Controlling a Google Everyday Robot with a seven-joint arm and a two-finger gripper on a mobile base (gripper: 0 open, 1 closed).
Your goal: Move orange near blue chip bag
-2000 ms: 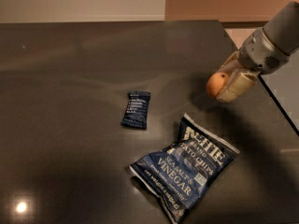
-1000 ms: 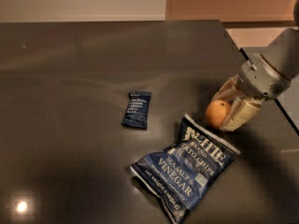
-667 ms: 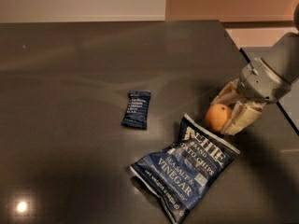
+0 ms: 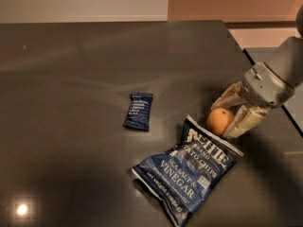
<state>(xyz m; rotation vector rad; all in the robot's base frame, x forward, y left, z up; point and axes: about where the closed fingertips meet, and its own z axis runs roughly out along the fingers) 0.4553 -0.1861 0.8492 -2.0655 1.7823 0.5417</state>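
Note:
The orange (image 4: 219, 120) sits between the two pale fingers of my gripper (image 4: 222, 122), low over the dark table and right at the top edge of the blue chip bag (image 4: 188, 173). The bag lies flat, crinkled, with white "Sea Salt & Vinegar" lettering. The gripper reaches in from the right and is opening around the orange. One finger (image 4: 228, 97) is above the fruit and the other (image 4: 242, 123) is to its lower right. I cannot tell whether the orange touches the table.
A small dark-blue bar wrapper (image 4: 138, 110) lies left of the orange on the dark table (image 4: 71, 79). The table's right edge (image 4: 265, 77) runs diagonally just behind the arm. A light reflection shows at the lower left.
The gripper has carried the orange down and toward the chip bag, from above the table's right side to the bag's top edge. Bag and wrapper have not moved.

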